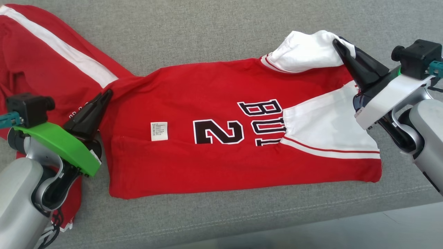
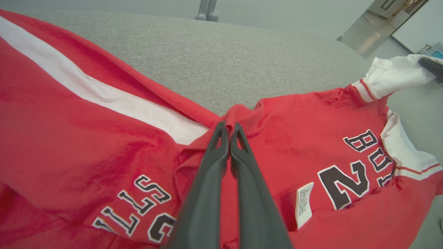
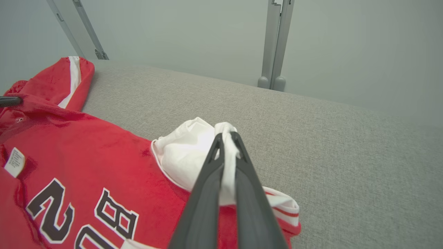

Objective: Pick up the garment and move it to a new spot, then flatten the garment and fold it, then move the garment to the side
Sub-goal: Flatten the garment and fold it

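Note:
The garment [image 1: 214, 135], a red jersey with white sleeves and black "BU" and "2" lettering showing, lies partly folded on a grey cushion. My left gripper [image 1: 108, 92] is shut on the garment's red bottom corner [image 2: 238, 114] at the left. Over at the right, my right gripper [image 1: 337, 43] is shut on a bunched white sleeve [image 3: 193, 152], lifting it slightly. A white care label [image 1: 159, 131] shows on the red cloth, as does the other white sleeve [image 1: 328, 128], folded over the chest.
A second red piece of clothing with a white stripe [image 1: 52, 65] lies at the left, under my left arm, with lettering [image 2: 138, 207] on it. The grey cushion's front edge [image 1: 277, 221] runs below the garment. Metal posts [image 3: 275, 45] stand behind the cushion.

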`<state>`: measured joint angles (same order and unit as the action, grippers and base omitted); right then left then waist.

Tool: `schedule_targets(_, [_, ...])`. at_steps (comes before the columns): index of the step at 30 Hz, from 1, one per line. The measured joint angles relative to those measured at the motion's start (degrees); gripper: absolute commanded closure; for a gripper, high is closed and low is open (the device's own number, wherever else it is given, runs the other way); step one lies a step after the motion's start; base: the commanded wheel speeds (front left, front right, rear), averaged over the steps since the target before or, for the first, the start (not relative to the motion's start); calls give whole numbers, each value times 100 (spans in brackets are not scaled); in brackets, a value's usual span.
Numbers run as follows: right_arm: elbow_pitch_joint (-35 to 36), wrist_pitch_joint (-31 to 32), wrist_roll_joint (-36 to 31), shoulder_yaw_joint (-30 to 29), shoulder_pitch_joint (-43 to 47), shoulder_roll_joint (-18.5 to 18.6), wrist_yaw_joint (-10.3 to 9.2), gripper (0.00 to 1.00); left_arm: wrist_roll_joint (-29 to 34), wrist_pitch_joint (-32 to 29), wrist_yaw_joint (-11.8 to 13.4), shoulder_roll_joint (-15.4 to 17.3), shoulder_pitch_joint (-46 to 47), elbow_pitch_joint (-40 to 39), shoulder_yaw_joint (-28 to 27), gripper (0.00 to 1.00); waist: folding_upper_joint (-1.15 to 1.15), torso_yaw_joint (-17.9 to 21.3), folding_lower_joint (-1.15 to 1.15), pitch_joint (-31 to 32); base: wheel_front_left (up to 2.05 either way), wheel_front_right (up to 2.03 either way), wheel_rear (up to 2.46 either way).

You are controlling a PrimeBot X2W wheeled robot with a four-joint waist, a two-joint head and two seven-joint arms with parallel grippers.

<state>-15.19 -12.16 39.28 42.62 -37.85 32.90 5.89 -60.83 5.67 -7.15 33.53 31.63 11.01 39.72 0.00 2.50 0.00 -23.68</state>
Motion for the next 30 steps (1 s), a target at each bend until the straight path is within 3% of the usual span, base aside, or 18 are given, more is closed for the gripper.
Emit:
schedule_targets(9, [612,-103,69,-221,414,152,-205,100,-58,283,0,29,-286,-119,77,100,0,-12,0,204,0,0,0])
schedule_targets(18, [756,-168,320,-499,1290,390,-502,100,-347,543,0,119,-615,-205,18,100,0,-19,0,292,0,0,0])
schedule_targets(30, [1243,-211,483,-790,1981,435,-664,100,-584,659,0,198,-1035,-392,11,100,0,-52,0,399,0,0,0])
